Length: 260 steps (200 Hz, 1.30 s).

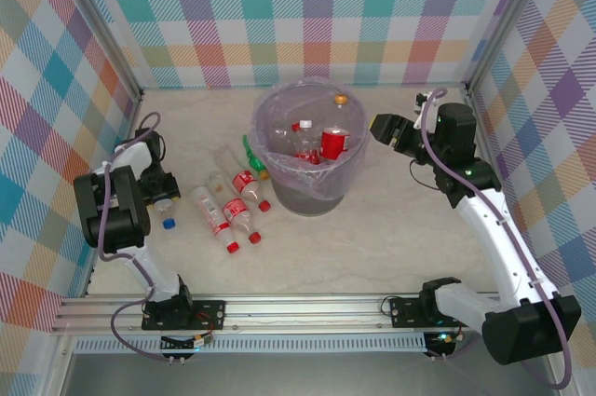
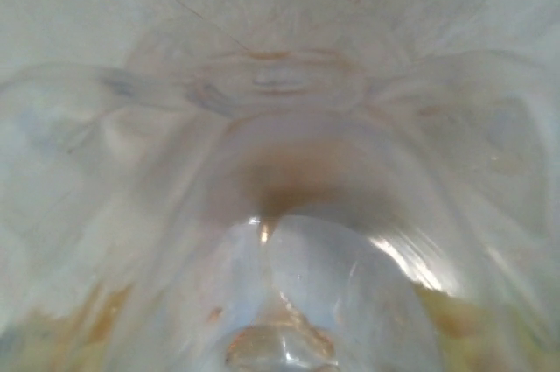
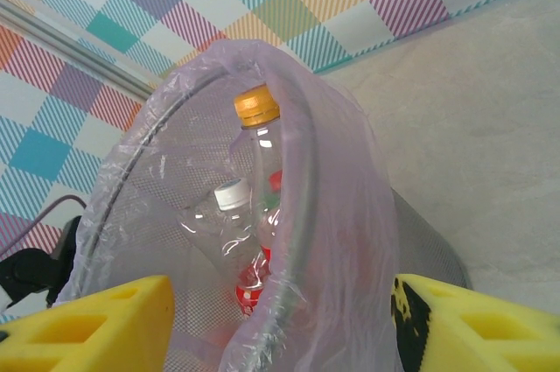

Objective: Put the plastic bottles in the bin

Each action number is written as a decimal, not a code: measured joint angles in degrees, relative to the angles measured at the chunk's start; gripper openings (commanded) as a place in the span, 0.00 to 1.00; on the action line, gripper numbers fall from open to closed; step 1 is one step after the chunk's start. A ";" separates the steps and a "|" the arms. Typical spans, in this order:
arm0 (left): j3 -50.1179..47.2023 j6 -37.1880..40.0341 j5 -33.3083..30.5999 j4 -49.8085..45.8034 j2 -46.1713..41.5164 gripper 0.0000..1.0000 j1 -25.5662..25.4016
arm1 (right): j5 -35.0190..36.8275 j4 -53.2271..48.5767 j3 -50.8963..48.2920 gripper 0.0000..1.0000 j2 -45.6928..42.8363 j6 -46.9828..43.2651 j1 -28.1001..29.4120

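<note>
Top external: blue-capped bottle (image 1: 167, 213) right at my left fingers (image 1: 159, 188), can't tell if gripped; right fingers (image 1: 385, 125) wide open, empty, facing bin (image 1: 312, 198).

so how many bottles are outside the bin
5: a blue-capped one by the left pincer, three red-capped ones left of the bin, a green one against it. More may be hidden.

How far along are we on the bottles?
Done: several bottles sit in the bin, including an orange-capped one. In hand: the left gripper is at a blue-capped bottle on the table; its grip is unclear. The right gripper is open and empty beside the bin. Left: a green bottle and three red-capped ones beside it.
</note>
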 measured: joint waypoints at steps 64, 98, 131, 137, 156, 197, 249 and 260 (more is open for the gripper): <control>4.74 -5.49 3.93 -3.21 -15.08 0.54 -8.39 | -4.85 -0.83 0.02 0.61 3.30 0.24 0.00; 11.80 -11.85 7.41 -3.69 -24.63 0.49 -15.04 | -5.42 -0.70 0.02 0.55 5.27 0.39 0.00; 16.94 -19.80 9.79 1.68 -30.60 0.45 -28.35 | -8.66 2.25 0.02 0.50 8.35 2.95 0.13; 18.62 -21.18 9.16 2.23 -30.18 0.44 -30.84 | -9.18 2.73 0.02 0.49 8.66 3.39 0.33; 24.85 -24.79 6.88 3.80 -26.75 0.42 -37.81 | -9.97 4.37 0.02 0.45 9.18 4.74 1.09; 34.25 -28.04 4.55 10.21 -16.90 0.39 -47.30 | -9.46 5.22 0.02 0.42 9.29 5.44 1.92; 36.68 -23.21 4.37 17.00 -4.37 0.39 -55.34 | -8.57 5.57 0.00 0.40 9.27 5.84 2.56; 36.65 -21.31 3.93 16.96 -2.80 0.39 -56.83 | -8.41 5.97 -0.15 0.40 9.16 6.19 2.80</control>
